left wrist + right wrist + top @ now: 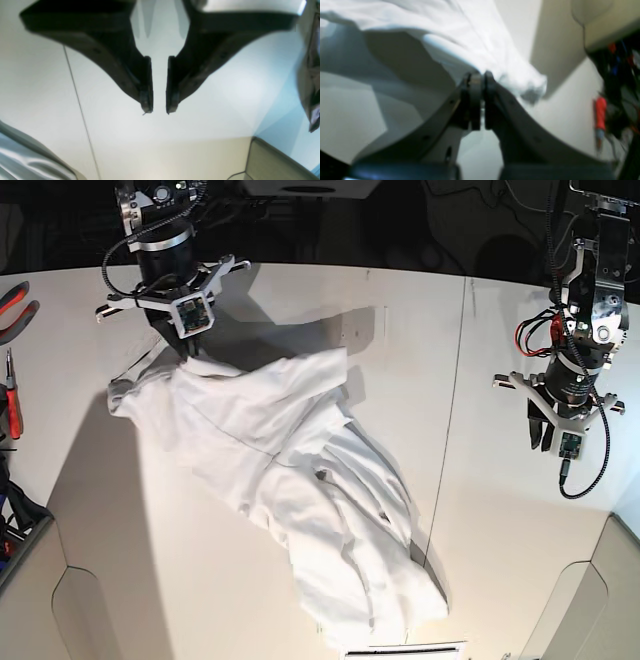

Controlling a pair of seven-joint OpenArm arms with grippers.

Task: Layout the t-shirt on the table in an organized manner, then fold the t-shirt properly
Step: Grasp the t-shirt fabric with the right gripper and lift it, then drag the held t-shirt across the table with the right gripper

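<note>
t-shirt (300,490) lies crumpled on the table (500,580). Right gripper (480,77) is pinched on its edge, likely to pull it flat. Left gripper (159,110) is narrowly parted, empty, well clear of cloth.

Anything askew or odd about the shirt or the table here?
The t-shirt lies crumpled and diagonal on the table, bunched in folds, not flat. The right gripper pinches one edge; the left gripper hangs empty, apart from it.
</note>
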